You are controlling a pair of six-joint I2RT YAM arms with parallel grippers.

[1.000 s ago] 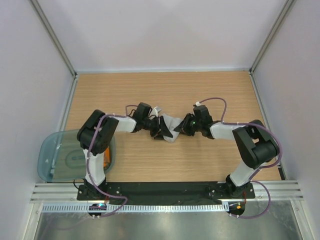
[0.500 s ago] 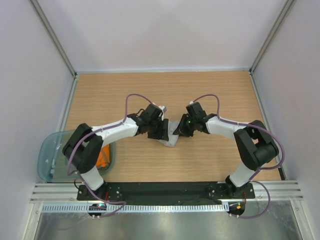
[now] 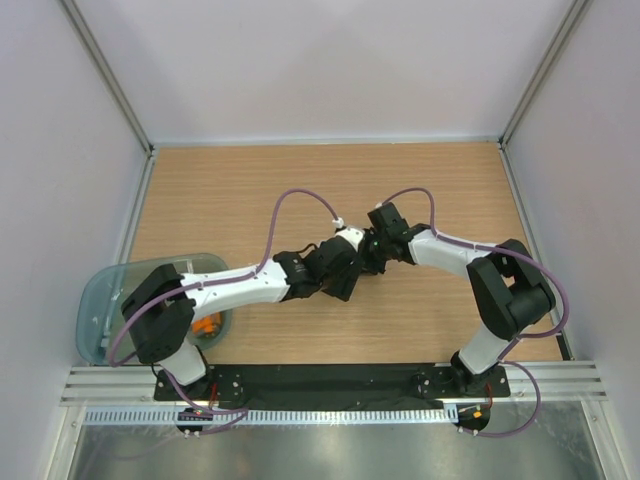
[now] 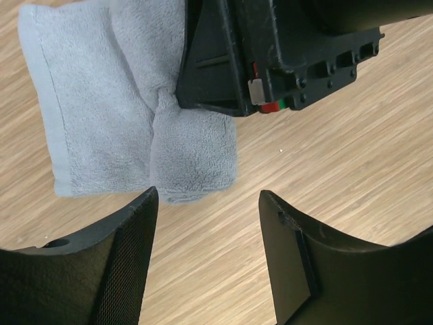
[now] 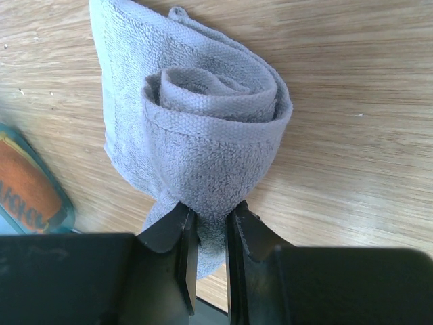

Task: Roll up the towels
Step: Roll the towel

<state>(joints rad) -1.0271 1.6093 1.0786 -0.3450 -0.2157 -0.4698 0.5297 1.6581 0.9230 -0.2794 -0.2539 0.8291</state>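
While the grey towel [image 5: 210, 135] lay rolled into a loose coil near the middle of the counter [image 3: 250, 190], the right gripper [image 5: 211, 218] pinched the roll's near side. Just beside it, the left gripper [image 4: 206, 203] hung spread above bare wood, holding nothing. Well apart, at the counter's left side, the teal tub [image 3: 110, 290] held the orange towel [image 3: 207, 326], partly hidden by the left arm.

centre: rolled towel [image 5: 203, 135] lies on counter [image 3: 250, 190] | right of it: right hand [image 5: 211, 220], clamped on the roll's edge | left and front of it: left hand [image 4: 206, 203], tips apart, just short of the roll | counter's left edge: tub [image 3: 105, 300] | in tub: small towel [image 3: 207, 326], under left arm
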